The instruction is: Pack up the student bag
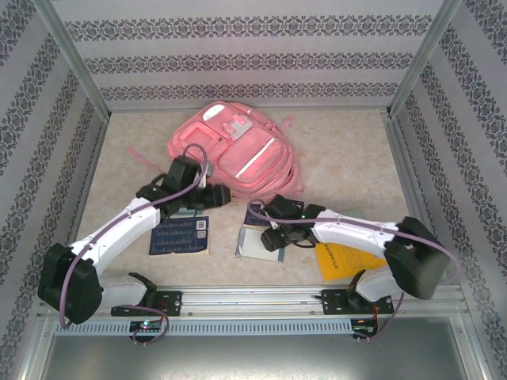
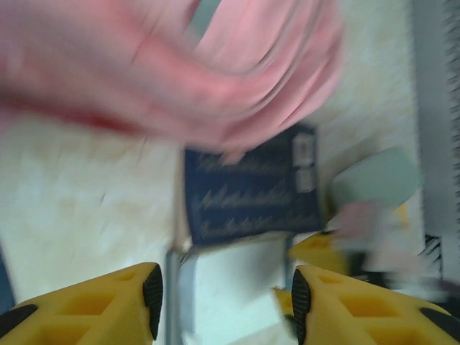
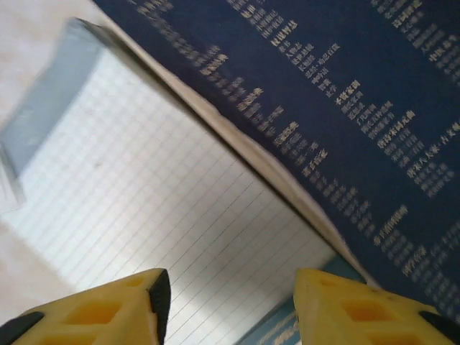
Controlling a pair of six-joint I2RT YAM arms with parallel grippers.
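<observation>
The student bag [image 1: 234, 150], a big pink backpack with pale trim, lies flat at the back middle of the table; in the left wrist view the student bag [image 2: 180, 65] is a pink blur across the top. My left gripper [image 1: 212, 196] hovers at its near edge, open [image 2: 224, 302], nothing between its yellow fingers. Below it lie a dark blue book [image 2: 251, 187] and a white notebook [image 2: 230, 287]. My right gripper [image 1: 273, 228] stands open [image 3: 230, 309] close above the notebook's lined page [image 3: 165, 215], beside the dark blue book [image 3: 345, 108].
A second dark blue book [image 1: 178, 235] lies left of the notebook [image 1: 260, 245], under my left arm. A yellow booklet [image 1: 342, 260] sits by the right arm's base. Patterned walls close in the table on three sides.
</observation>
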